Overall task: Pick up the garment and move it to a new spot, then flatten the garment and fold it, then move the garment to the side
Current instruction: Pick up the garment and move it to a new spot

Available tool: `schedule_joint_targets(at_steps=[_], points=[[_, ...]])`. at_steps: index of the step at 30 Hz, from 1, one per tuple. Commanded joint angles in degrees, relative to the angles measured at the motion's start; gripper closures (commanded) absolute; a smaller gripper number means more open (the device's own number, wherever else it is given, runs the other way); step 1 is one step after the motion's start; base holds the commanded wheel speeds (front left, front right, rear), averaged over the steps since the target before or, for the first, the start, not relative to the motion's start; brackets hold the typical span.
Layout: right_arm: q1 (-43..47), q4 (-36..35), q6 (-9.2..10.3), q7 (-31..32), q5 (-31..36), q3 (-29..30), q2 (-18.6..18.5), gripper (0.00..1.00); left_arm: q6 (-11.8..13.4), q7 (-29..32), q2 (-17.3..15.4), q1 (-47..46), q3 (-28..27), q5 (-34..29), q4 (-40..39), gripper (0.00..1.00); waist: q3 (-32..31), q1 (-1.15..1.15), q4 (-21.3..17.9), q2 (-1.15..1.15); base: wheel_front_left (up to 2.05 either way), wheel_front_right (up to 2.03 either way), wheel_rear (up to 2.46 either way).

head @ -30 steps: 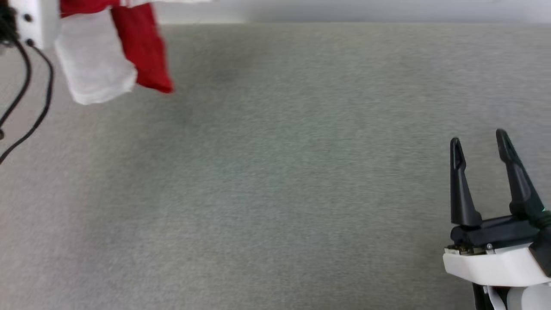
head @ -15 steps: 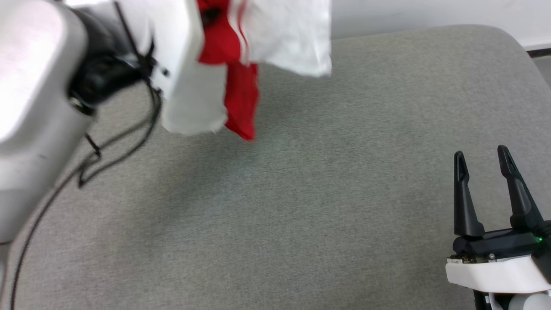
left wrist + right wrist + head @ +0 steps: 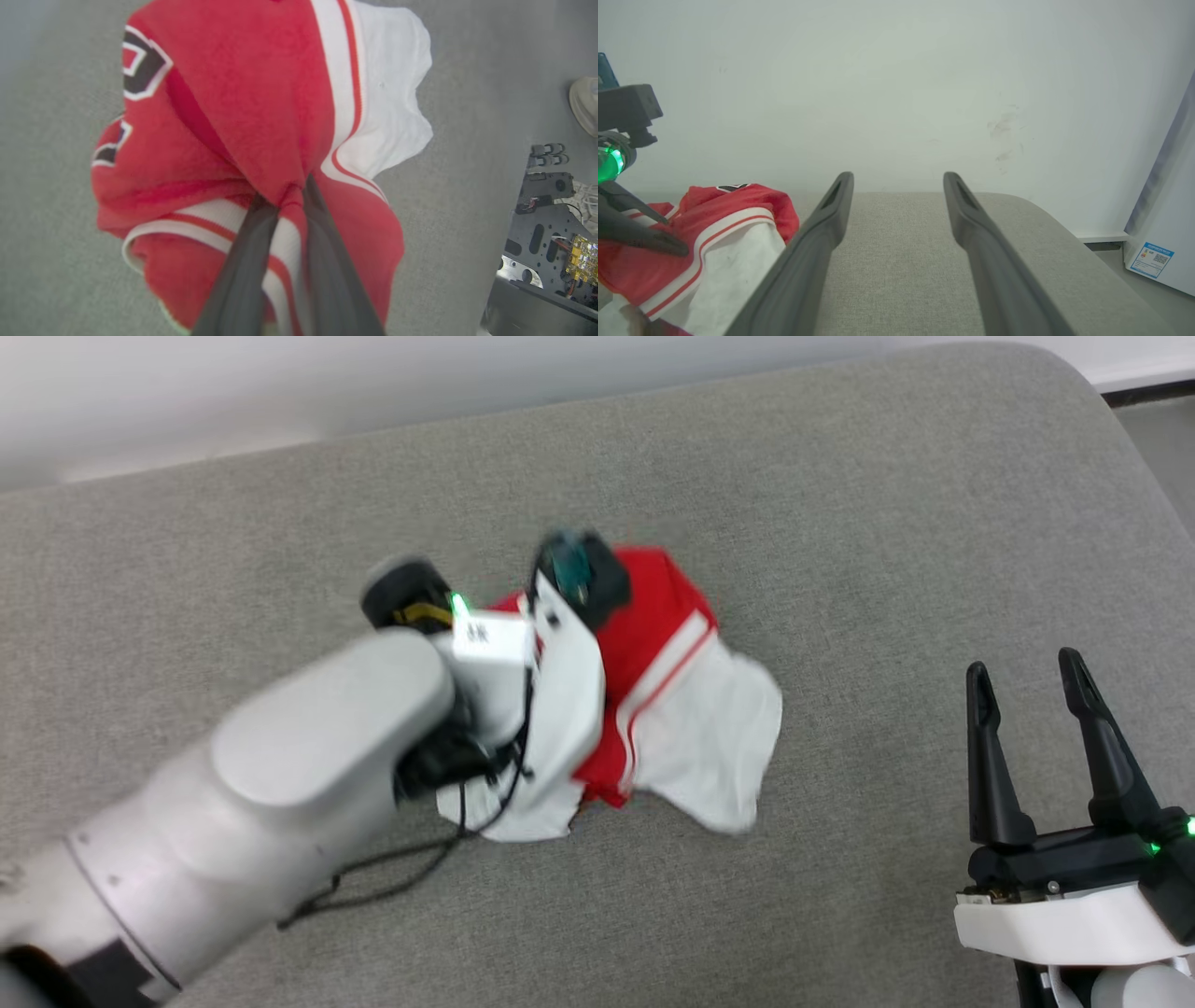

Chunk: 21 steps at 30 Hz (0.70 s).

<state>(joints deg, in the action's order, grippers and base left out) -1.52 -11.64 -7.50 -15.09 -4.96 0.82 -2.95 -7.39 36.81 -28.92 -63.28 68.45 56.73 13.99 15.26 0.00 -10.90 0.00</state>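
Observation:
The garment (image 3: 681, 709), red with white sleeves and striped trim, lies bunched on the grey cushion (image 3: 840, 523) near its middle. My left arm reaches over it from the lower left. In the left wrist view my left gripper (image 3: 286, 198) is shut on a pinched fold of the garment (image 3: 261, 93), with black, white-outlined print (image 3: 140, 70) at the upper left. My right gripper (image 3: 1022, 667) stands open and empty at the lower right, apart from the cloth. In the right wrist view the right gripper (image 3: 898, 179) points at the wall, with the garment (image 3: 719, 224) to its left.
A white wall (image 3: 896, 70) backs the cushion, whose rounded right edge (image 3: 1130, 457) drops to the floor. A white cabinet with a label (image 3: 1157, 242) stands at the far right. A pale shoe (image 3: 584, 107) and the robot's base (image 3: 542, 224) show beside the cushion.
The head view has shifted. The garment hung high from my left gripper; now it is down on the cushion's middle, still gripped. My right gripper stays open.

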Motion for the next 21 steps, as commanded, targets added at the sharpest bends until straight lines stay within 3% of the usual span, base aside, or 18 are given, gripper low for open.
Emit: schedule_joint_targets(at_steps=[1, 10, 11, 12, 13, 15, 16, 17, 21], points=[[-0.62, 0.12, 0.02, -0.12, -0.11, -0.01, 0.11, 0.00, -0.03, -0.34, 0.54, 1.33, 1.01, 0.42, 0.31, 1.00, 0.31, 0.00, -0.20, 0.00, 0.00, 0.00, 0.00], [-0.77, 0.98, 0.02, -0.12, 0.15, 0.07, 0.11, 0.00, -0.03, -4.17, 5.47, 9.57, 4.85, 1.15, 5.52, 1.00, 1.47, 0.00, 0.00, 0.00, 0.00, 0.00, 0.00], [-0.75, 1.07, 0.02, -0.12, 0.36, 0.22, 0.11, 0.00, -0.03, -5.28, 5.81, 9.51, 4.91, 0.53, 6.06, 0.93, 1.38, 0.00, 0.23, 0.00, 0.00, 0.00, 0.00], [-0.72, 1.13, 0.02, -0.12, 0.51, 0.28, 0.11, 0.00, -0.03, -6.79, 6.21, 9.04, 4.93, -0.07, 6.52, 0.05, 1.17, 0.00, 0.49, 0.00, 0.00, 0.00, 0.00], [-0.57, 1.20, 0.02, -0.12, 0.68, 0.39, 0.11, 0.00, -0.03, -8.40, 6.59, 8.42, 4.88, -0.40, 6.95, 0.00, 0.89, 0.00, 0.76, 0.00, 0.00, 0.00, 0.00], [-0.11, 1.38, 0.02, -0.12, 1.06, 0.56, 0.11, 0.00, -0.02, -12.44, 7.20, 6.98, 4.35, -0.95, 7.34, 0.00, 0.09, 0.00, 1.41, 0.00, 0.00, 0.00, 0.00], [0.61, 1.52, 0.02, -0.12, 1.61, 0.90, 0.12, 0.00, 0.00, -20.03, 7.90, 5.52, 2.10, -2.10, 7.52, 0.00, -1.35, 0.00, 2.79, 0.00, 0.00, 0.00, 0.00], [0.75, 1.56, 0.02, -0.12, 1.67, 0.95, 0.12, 0.00, 0.30, -22.72, 8.04, 5.23, 1.01, -2.57, 7.67, 0.00, -1.83, 0.00, 3.26, 0.00, 0.00, 0.00, 0.00], [1.69, 1.57, 0.02, -0.12, 2.05, 1.37, 0.12, 0.00, 3.09, -31.69, 7.71, 4.35, -2.60, -5.13, 7.11, 0.00, -3.78, 0.00, 5.16, 0.00, 0.00, 0.00, 0.00]])
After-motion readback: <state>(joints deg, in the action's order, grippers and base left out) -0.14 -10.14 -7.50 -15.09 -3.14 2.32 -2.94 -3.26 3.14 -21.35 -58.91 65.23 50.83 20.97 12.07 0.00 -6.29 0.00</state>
